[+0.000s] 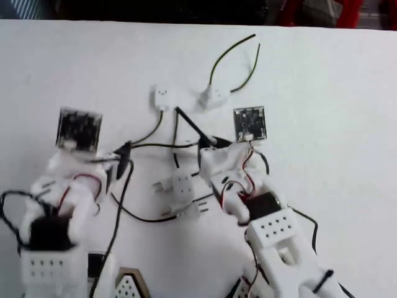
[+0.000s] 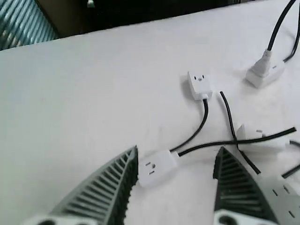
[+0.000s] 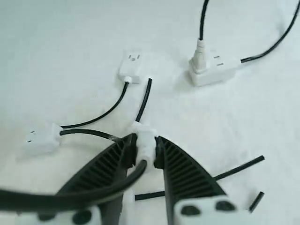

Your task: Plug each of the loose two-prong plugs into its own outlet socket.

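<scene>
Plug (image 3: pixel 142 131) clamped in our right tool (image 3: pixel 145 143), left tool (image 2: pixel 177 152) spread wide near a loose socket (image 2: pixel 154 168), we count one pair (image 1: pixel 214 96) joined at twelve o'clock, a second plug (image 1: pixel 186 212) unplugged.

My left arm (image 1: pixel 62 192) is stretched forward, and my left end effector (image 2: pixel 178 157) sits low with its jaws spread wide. My right arm (image 1: pixel 254 205) angles inward, with my right end effector (image 3: pixel 145 145) clamped on a white connector (image 3: pixel 142 133).

White table (image 1: pixel 322 74); dark room behind; red object (image 1: pixel 350 12) beyond far edge.
</scene>
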Controlling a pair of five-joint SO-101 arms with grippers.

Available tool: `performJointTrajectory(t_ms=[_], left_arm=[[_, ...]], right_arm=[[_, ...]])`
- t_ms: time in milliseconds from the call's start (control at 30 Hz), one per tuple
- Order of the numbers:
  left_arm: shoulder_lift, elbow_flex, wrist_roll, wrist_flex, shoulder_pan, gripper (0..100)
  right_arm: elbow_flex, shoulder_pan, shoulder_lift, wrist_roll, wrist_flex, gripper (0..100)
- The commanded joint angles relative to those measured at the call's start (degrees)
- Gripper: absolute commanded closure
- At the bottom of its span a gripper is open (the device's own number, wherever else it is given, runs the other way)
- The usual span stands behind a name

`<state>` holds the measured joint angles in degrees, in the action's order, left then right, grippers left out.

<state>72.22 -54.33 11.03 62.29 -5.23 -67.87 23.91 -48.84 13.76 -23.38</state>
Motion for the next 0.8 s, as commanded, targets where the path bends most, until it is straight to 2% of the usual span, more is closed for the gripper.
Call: performJointTrajectory(t_ms=[0,167,333,567,667,767], left_arm=[[-19.82,15.3,5.27,1.49,-0.22,74],[-37.58,28.84,5.36,-1.67,0.04,74],[-54.64,37.63,1.23,-6.07,4.26,74],[-78.73,45.1,0.7,-18.99,8.66,74],[-87.6,49.49,-4.4,-24.44,8.66,74],[-95.6,55.82,-7.91,-26.37,8.4,74]], right_arm=[[4.66,-3.38,6.11,2.99,3.47,98.2],[9.14,-8.13,12.97,5.98,3.56,98.2],[10.81,-9.54,16.04,6.86,3.56,98.2],[10.73,-9.63,16.22,6.95,3.65,98.2],[10.73,-9.63,16.22,6.95,3.56,98.2],[10.73,-9.63,16.22,6.95,3.47,98.2]])
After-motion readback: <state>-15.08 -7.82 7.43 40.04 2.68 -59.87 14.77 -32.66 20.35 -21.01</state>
